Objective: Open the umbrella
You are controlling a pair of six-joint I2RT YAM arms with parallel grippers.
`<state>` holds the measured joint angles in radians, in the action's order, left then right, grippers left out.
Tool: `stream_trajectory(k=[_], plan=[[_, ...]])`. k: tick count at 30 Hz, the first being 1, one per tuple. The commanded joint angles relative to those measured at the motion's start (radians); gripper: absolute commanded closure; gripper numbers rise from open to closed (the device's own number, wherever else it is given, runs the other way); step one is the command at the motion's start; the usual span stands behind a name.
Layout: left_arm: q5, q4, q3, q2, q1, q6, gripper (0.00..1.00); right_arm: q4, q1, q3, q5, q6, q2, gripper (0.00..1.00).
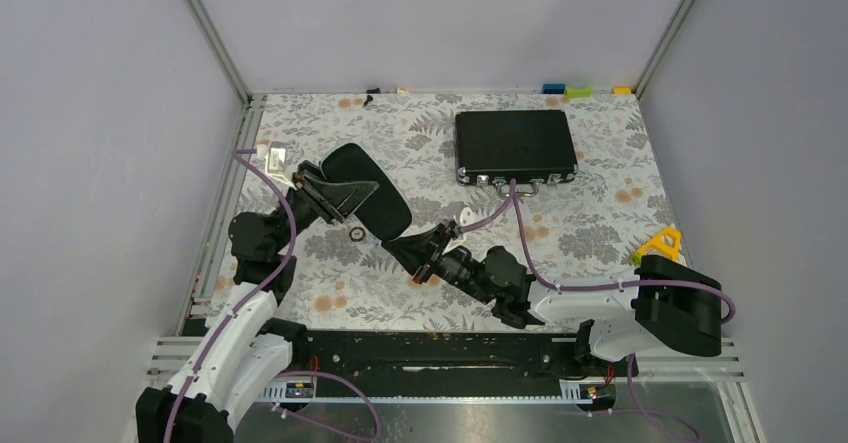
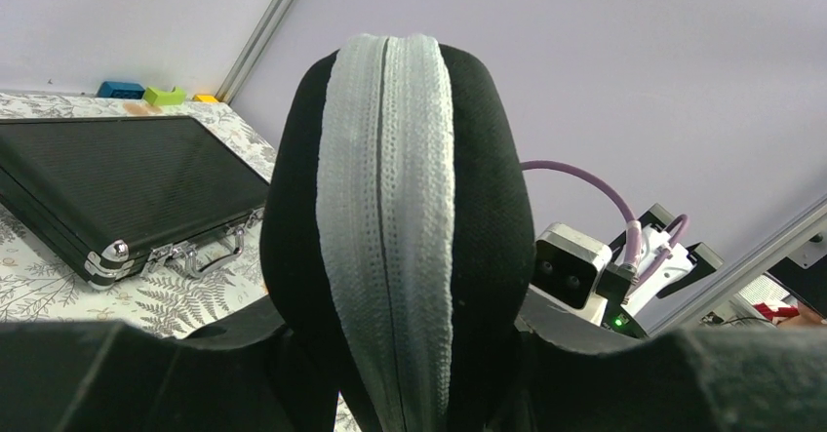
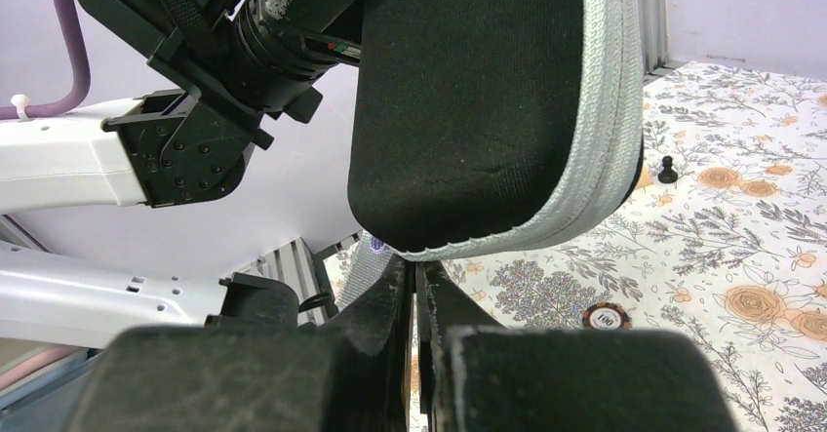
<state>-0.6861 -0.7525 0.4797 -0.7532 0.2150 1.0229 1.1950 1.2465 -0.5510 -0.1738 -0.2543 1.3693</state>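
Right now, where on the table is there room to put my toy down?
Bare cloth lies between the briefcase and the yellow triangle, and left of the briefcase by the far edge. The middle is crowded: the left tool and right tool meet at the black case.

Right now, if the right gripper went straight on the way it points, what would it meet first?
The case, held by the left gripper. The right gripper has its shut tips at the case's zipper edge, seemingly touching it.
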Motion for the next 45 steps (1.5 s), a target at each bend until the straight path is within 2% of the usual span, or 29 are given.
stream_trajectory(k=[1,27,38,39,43,45], plan=[[0.059,-0.114,0.010,0.034,-0.046,-0.015,1.00,-0.005,0.010,0.029,-0.051,0.013,-0.031,1.00],[0.070,-0.131,-0.002,0.050,-0.085,-0.007,1.00,-0.102,0.037,0.081,-0.125,0.025,0.005,1.00],[0.083,-0.138,-0.010,0.051,-0.091,0.000,1.00,-0.113,0.067,0.097,-0.101,0.025,0.012,1.00],[0.082,-0.138,-0.010,0.051,-0.092,0.000,1.00,-0.114,0.072,0.100,-0.099,0.021,-0.001,0.97],[0.087,-0.130,-0.012,0.052,-0.092,0.003,1.00,-0.120,0.077,0.122,-0.138,0.032,-0.059,0.68],[0.091,-0.119,-0.010,0.054,-0.092,0.004,1.00,-0.123,0.082,0.129,-0.166,0.061,-0.066,0.59]])
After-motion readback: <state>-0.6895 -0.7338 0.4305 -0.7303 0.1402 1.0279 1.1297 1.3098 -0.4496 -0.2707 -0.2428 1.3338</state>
